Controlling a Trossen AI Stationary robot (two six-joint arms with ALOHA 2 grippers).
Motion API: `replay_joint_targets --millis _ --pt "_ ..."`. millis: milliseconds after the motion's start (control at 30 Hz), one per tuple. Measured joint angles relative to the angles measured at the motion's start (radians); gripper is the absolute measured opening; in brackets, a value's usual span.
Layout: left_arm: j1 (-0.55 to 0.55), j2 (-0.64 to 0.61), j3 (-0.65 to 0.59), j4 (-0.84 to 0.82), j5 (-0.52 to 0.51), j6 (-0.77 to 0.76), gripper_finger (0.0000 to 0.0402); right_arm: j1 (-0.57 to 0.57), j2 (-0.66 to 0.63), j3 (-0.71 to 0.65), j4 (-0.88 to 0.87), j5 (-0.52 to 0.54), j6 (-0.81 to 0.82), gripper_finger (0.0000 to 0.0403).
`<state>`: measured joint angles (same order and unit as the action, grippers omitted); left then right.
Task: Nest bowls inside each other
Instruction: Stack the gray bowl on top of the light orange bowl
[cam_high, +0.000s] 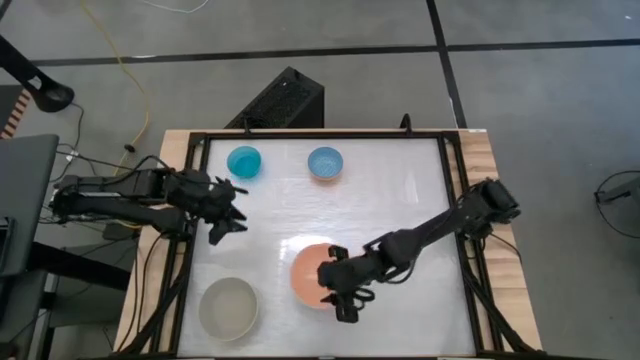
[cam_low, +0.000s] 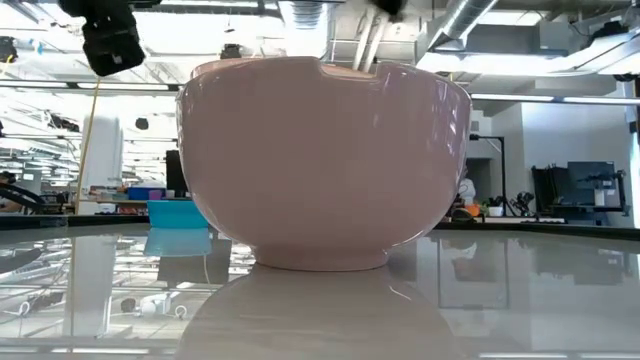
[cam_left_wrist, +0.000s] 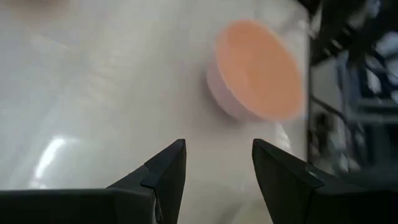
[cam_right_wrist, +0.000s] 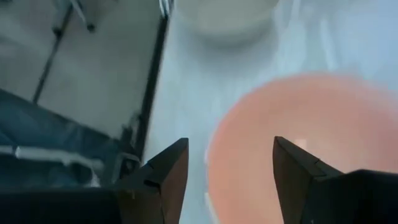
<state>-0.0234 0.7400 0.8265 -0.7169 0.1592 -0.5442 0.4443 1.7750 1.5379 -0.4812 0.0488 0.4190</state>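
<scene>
A pale pink bowl (cam_high: 312, 275) stands upright on its base on the white table (cam_high: 400, 200), near the front centre; it fills the low view (cam_low: 320, 160). My right gripper (cam_high: 347, 305) (cam_right_wrist: 230, 144) hovers open above the pink bowl's (cam_right_wrist: 311, 143) near rim, touching nothing. My left gripper (cam_high: 228, 228) (cam_left_wrist: 217, 146) is open over the table's left side, pointing toward the pink bowl (cam_left_wrist: 258, 74), with nothing between its fingers. A cyan bowl (cam_high: 244, 161) and a light blue bowl (cam_high: 326, 162) stand at the far edge. A cream bowl (cam_high: 229, 306) (cam_right_wrist: 227, 15) stands at the near left.
A dark frame (cam_high: 455, 200) runs around the tabletop. A black box (cam_high: 285, 100) stands on the floor behind the table's far edge. Bare tabletop lies between the far bowls and the pink bowl, and on the right half.
</scene>
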Motion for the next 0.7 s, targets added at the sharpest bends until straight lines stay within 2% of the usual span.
replay_joint_targets --millis 67,200,433,567,700 --pt "-0.016 0.011 0.000 -0.029 0.039 -0.010 0.0173 -0.005 -0.036 0.000 0.005 0.028 0.003 0.0196" --pt "-0.071 0.049 0.000 -0.082 0.090 -0.014 0.0173 -0.018 -0.108 0.000 0.011 0.151 0.011 0.0189" --pt "-0.185 0.170 -0.001 -0.094 0.057 0.032 0.0174 -0.042 -0.246 0.000 0.064 0.317 -0.004 0.0184" --pt "-0.231 0.256 -0.033 -0.052 0.058 0.055 0.0173 -0.041 -0.311 0.001 0.070 0.402 -0.045 0.0184" --pt "-0.271 0.328 -0.083 0.071 0.117 0.037 0.0173 -0.042 -0.362 0.002 0.053 0.455 -0.062 0.0184"
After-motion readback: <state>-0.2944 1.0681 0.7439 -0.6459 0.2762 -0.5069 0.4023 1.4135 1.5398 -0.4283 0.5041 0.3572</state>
